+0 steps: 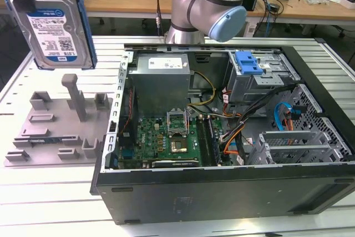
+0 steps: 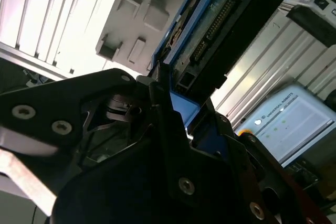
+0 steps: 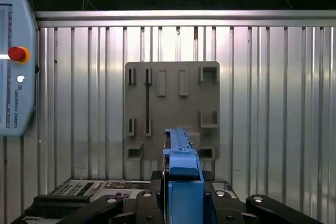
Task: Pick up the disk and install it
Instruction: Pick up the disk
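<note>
The disk [image 1: 55, 23], a silver hard drive with a white-and-blue label and a blue carrier frame, hangs upright in the air at the exterior view's upper left, above the grey fixture tray [image 1: 55, 126]. In the first wrist view my gripper [image 3: 181, 199] is shut on the disk's blue edge [image 3: 181, 174], with a black finger on each side. The second wrist view shows the disk's dark underside [image 2: 215, 30] reaching out from the gripper [image 2: 176, 116] over the tray [image 2: 131, 30].
An open computer case [image 1: 310, 203] lies on the slatted table at the exterior view's right, with a grey drive cage topped by a blue latch [image 1: 248, 64]. The arm's base [image 1: 205, 4] stands behind it. A teach pendant [image 3: 13, 66] is left of the tray in the first wrist view.
</note>
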`<control>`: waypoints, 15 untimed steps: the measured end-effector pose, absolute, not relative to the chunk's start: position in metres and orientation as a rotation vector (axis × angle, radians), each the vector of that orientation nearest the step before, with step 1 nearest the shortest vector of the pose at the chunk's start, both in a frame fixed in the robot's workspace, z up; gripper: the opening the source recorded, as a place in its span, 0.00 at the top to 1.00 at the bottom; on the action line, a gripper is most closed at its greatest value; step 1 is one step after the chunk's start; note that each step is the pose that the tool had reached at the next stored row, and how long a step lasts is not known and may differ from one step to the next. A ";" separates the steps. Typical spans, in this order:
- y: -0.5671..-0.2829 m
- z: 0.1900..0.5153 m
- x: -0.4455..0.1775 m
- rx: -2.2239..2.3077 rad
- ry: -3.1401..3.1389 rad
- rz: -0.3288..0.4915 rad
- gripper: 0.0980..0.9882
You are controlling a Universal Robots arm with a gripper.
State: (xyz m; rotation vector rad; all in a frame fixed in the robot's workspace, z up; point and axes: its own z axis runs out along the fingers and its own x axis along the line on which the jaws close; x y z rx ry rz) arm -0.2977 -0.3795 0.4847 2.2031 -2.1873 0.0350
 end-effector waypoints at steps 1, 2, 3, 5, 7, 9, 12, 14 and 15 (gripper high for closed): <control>-0.381 0.485 -0.294 2.203 -2.188 0.035 0.70; -0.385 0.485 -0.286 2.203 -2.188 0.035 0.70; -0.387 0.485 -0.281 2.203 -2.187 0.035 0.70; -0.390 0.485 -0.270 2.203 -2.187 0.035 0.70; -0.395 0.485 -0.258 2.203 -2.188 0.035 0.70; -0.399 0.485 -0.248 2.203 -2.187 0.034 0.70; -0.407 0.485 -0.226 2.202 -2.187 0.034 0.70; -0.413 0.486 -0.210 2.203 -2.187 0.034 0.70; -0.416 0.486 -0.202 2.202 -2.187 0.034 0.70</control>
